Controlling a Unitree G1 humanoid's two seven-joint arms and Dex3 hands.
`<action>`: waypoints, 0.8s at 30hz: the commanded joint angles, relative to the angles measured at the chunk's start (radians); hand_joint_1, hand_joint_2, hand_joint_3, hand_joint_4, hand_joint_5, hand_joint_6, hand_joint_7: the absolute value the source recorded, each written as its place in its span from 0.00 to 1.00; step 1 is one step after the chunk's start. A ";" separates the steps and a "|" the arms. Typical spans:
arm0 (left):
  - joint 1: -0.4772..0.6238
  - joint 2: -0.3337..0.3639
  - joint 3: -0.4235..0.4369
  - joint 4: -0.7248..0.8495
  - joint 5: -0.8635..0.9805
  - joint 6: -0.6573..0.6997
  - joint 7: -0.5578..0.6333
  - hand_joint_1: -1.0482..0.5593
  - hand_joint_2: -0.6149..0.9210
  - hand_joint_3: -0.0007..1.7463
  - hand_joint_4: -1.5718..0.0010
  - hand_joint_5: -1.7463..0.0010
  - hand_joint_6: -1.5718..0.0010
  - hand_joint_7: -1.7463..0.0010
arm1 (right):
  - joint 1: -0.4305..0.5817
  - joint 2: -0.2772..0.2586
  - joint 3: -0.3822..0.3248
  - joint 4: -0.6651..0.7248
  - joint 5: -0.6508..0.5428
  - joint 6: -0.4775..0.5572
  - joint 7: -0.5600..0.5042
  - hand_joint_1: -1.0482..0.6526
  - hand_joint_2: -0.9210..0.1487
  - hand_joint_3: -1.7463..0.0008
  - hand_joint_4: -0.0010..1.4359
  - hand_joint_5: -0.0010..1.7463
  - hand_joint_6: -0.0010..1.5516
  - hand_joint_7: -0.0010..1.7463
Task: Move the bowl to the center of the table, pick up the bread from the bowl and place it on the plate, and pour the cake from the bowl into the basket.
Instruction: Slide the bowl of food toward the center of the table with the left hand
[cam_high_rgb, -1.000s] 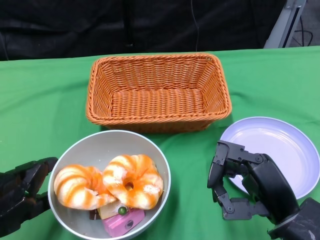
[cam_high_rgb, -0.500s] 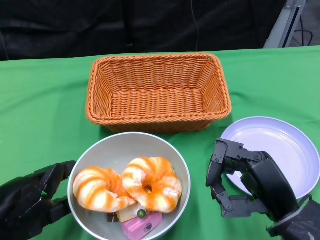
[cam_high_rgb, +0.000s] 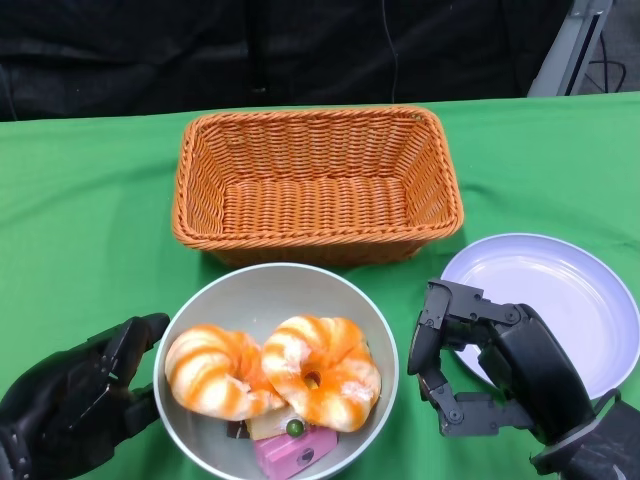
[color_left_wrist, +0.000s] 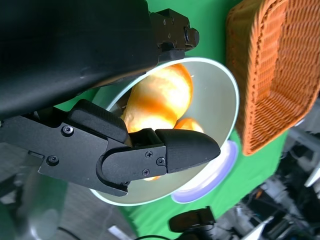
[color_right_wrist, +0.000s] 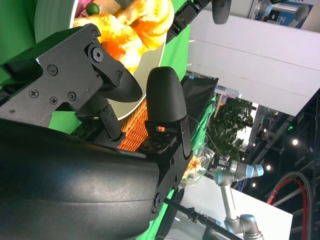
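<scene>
My left hand: fingers spread apart, cupped against the outer wall of the bowl on its left side; it grasps nothing. In the left wrist view one finger crosses over the bowl's opening.
My right hand: fingers closed and curled, empty; it stands just right of the bowl, not touching it.
Bowl: grey, on the green table, directly in front of the basket and between my two hands.
Bread: two orange-and-white striped rings side by side in the bowl, touching each other.
Cake: pink piece with a green bead on top, at the bowl's near edge, partly under the bread.
Plate: white, right of the bowl; my right hand overlaps its near-left rim.
Basket: orange wicker, behind the bowl.
</scene>
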 joint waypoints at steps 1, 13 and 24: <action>0.006 -0.018 0.025 -0.016 -0.016 -0.029 0.019 0.14 1.00 0.34 1.00 1.00 1.00 1.00 | -0.005 -0.006 -0.001 0.012 0.005 -0.006 0.003 0.58 0.37 0.30 0.57 1.00 0.43 0.91; 0.023 -0.067 0.079 -0.008 -0.004 -0.163 0.054 0.16 1.00 0.32 1.00 1.00 1.00 1.00 | -0.014 -0.002 -0.002 0.030 -0.011 -0.014 -0.013 0.59 0.39 0.28 0.57 1.00 0.43 0.91; 0.029 -0.129 0.115 0.023 0.123 -0.444 0.185 0.22 1.00 0.23 0.85 0.94 0.88 0.96 | -0.011 0.000 -0.005 0.024 -0.004 -0.013 -0.012 0.58 0.39 0.27 0.57 1.00 0.43 0.91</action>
